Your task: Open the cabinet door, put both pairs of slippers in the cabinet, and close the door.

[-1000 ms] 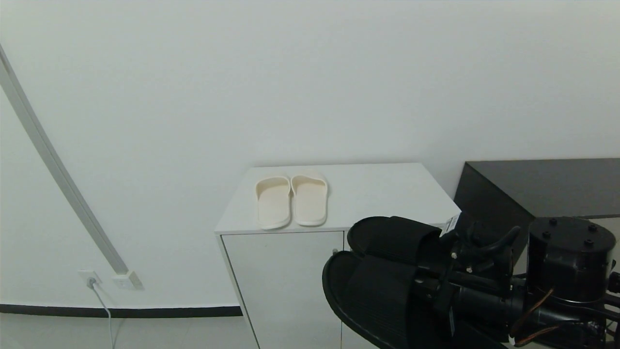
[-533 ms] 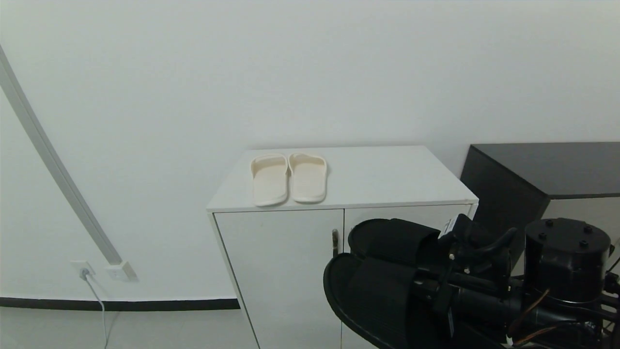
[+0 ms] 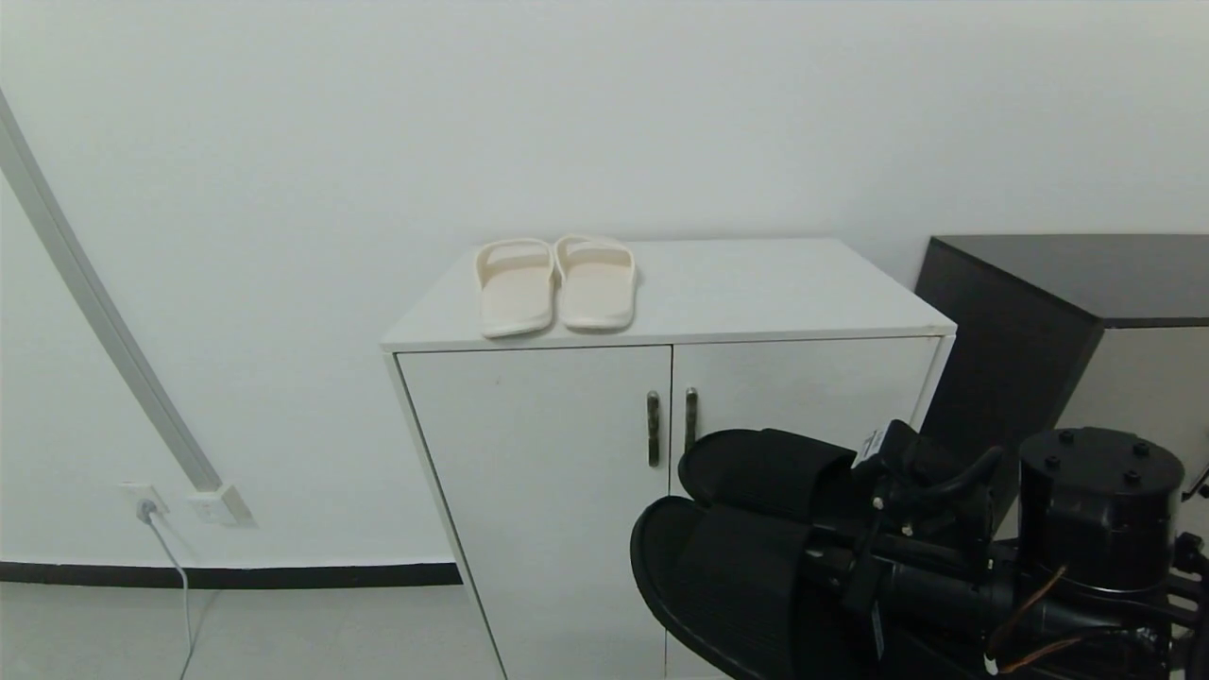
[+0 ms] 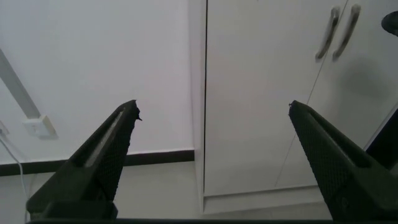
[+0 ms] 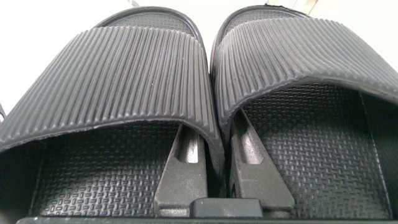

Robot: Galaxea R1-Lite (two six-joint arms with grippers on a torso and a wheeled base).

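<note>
A white two-door cabinet (image 3: 529, 444) stands against the wall with both doors closed and two dark handles (image 3: 669, 425) at the centre seam. A cream pair of slippers (image 3: 555, 281) lies on its top near the left. My right gripper (image 3: 850, 538) holds a black pair of slippers (image 3: 746, 529) in front of the right door, low down; in the right wrist view its fingers (image 5: 186, 171) pinch the two inner sides of the black slippers (image 5: 205, 81) together. My left gripper (image 4: 211, 115) is open, facing the cabinet's left door (image 4: 261, 93) near the floor.
A dark cabinet (image 3: 1039, 312) stands right of the white one. A grey trunking strip (image 3: 85, 293) runs diagonally down the wall to sockets (image 3: 179, 501), with a cable (image 3: 175, 576) hanging to the floor. Bare floor lies left of the cabinet.
The head camera has sunk lower, so the cabinet appears higher and its doors and handles have come into sight. The right gripper keeps the black slippers at the same place in view.
</note>
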